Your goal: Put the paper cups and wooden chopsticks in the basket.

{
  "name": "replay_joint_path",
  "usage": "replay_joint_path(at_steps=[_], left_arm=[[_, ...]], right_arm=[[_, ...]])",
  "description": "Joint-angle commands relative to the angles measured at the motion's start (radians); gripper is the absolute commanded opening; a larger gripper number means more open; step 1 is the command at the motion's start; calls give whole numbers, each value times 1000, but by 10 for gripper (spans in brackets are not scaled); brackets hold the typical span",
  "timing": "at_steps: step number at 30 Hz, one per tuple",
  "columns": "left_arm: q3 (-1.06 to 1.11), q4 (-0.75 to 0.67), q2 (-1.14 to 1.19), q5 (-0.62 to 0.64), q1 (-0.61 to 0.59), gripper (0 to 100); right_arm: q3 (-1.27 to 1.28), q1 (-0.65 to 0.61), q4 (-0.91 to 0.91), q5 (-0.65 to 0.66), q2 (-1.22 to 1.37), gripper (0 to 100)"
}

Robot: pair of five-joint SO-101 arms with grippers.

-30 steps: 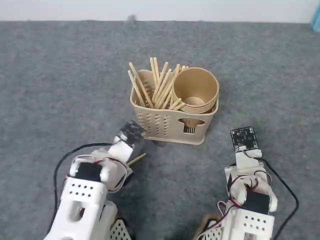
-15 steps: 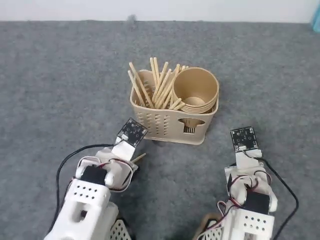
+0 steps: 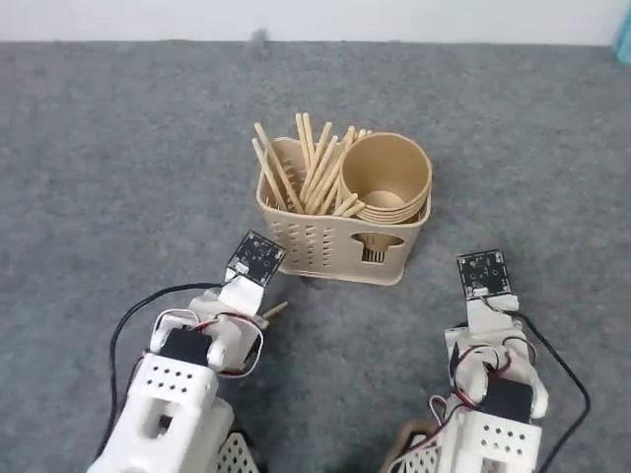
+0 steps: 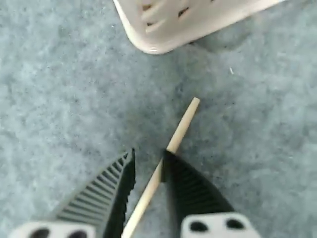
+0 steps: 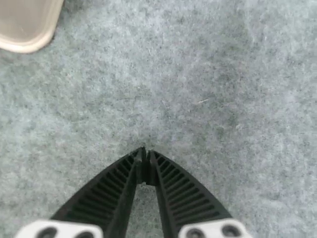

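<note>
The beige basket (image 3: 335, 246) stands mid-table with stacked paper cups (image 3: 386, 175) and several wooden chopsticks (image 3: 311, 163) in it. One loose chopstick (image 4: 181, 131) lies on the grey carpet just in front of the basket's near-left corner (image 4: 163, 29); in the high view its tip (image 3: 273, 310) pokes out from under the left arm's wrist. My left gripper (image 4: 147, 158) is low over it, narrowly open, with the stick between its fingers and against one of them. My right gripper (image 5: 146, 151) is shut on nothing, over bare carpet in front of the basket's right side.
Grey carpet covers the whole table. A corner of the basket (image 5: 25, 29) sits close ahead of the right gripper. A black cable (image 3: 128, 315) loops beside the left arm's base.
The left arm's wrist has shifted a little, and less of the loose chopstick sticks out from under it. The right arm has barely moved.
</note>
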Motion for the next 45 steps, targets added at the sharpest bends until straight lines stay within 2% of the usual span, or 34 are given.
replay_joint_path(at_steps=[1, 7, 14, 17, 20, 24, 27, 35, 38, 41, 45], left_arm=[[-5, -9, 11, 12, 5, 70], [-5, -2, 11, 17, 3, 184], [-5, 0, 9, 58, -12, 187], [-12, 5, 2, 91, -101, 187], [-33, 17, 2, 77, -250, 187], [-102, 94, 9, -9, -425, 187], [-179, 190, 11, -54, -454, 187], [-344, 350, 15, -49, -450, 189], [-380, 344, 109, -6, -448, 190], [-453, 341, 304, 8, -433, 188], [-602, 417, 582, 9, -413, 188]], right_arm=[[-17, 13, 10, 11, -10, 6], [-17, 15, 10, 11, -10, 6], [-17, 13, 10, 11, -10, 6], [-17, 13, 10, 11, -10, 6], [-17, 13, 10, 11, -10, 6], [-17, 5, 10, 11, -10, 6], [-17, 5, 10, 11, -10, 6], [-17, 5, 10, 11, -10, 6], [-17, 5, 8, 11, -10, 6], [-17, 4, 8, 11, -10, 6], [-17, 4, 8, 11, -10, 6]])
